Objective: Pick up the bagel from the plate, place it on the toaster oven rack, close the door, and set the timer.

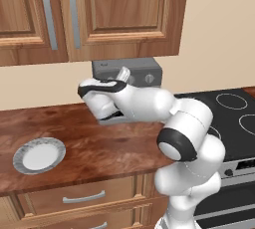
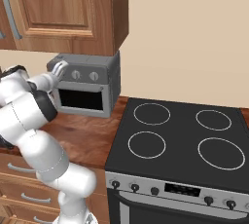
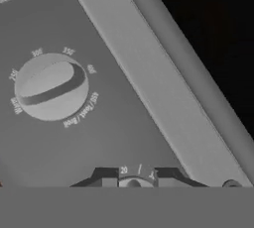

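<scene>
The white arm's hand [image 2: 60,68] presses against the grey toaster oven's knob panel [image 2: 85,75], fingers closed around a small dial [image 3: 132,184].

We see wooden wall cabinets [image 1: 94,14] hanging above a dark wood counter [image 1: 89,143]; a black four-ring stove [image 2: 180,140] stands beside it, and what may be a temperature dial [image 3: 51,87] faces us.

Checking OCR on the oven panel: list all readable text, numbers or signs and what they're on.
"20": beside the lower knob between the claw fingertips, on the toaster oven panel.
"300", "350", "400": probable, blurred, around the upper knob.
Other marks around that knob: probably "250", "Warm", "Toast / Broil".
Stove front display: too small to read.
Cabinets, plate: no text.
</scene>
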